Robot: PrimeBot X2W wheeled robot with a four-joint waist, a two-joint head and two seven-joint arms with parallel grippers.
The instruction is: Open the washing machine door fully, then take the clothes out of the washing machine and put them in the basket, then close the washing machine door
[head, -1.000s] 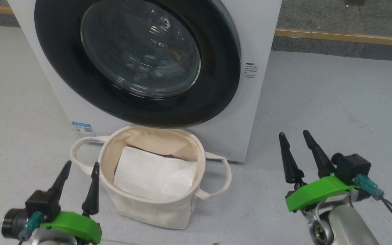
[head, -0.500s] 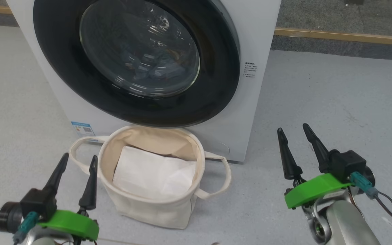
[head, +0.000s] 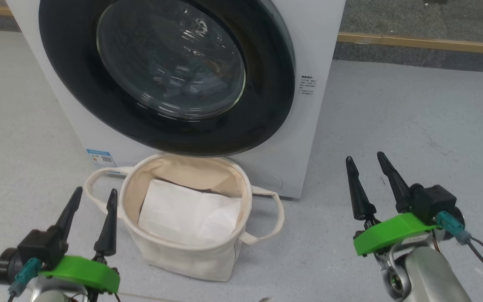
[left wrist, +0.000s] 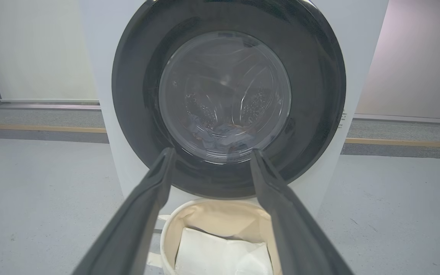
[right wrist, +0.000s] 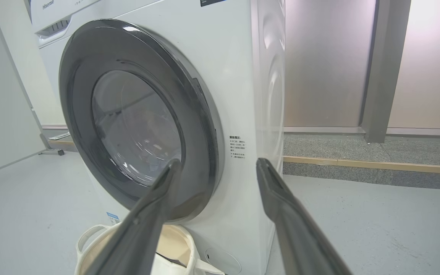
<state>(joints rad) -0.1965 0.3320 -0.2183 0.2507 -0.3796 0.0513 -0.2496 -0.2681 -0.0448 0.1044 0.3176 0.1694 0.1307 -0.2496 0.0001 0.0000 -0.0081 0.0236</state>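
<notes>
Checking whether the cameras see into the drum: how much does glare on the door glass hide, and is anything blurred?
Head view: streaky reflections cross the washing machine door glass, dimming the clothes. Left wrist view: little glare, clothes show low in the drum; fingers look soft. Right wrist view: oblique, hazy glass.

Washing machine (head: 325,126) top is cropped by the head view's upper edge, and the washing machine door (head: 266,121) rim is cut there too. Clothes (left wrist: 220,134) are only dimly made out through the glass; the print can't be resolved. Label (head: 307,86) text beside the door is too small to be read. Basket (head: 191,260) bottom is hidden under the white sheet (head: 187,214), and its base is cut off in both wrist views.
</notes>
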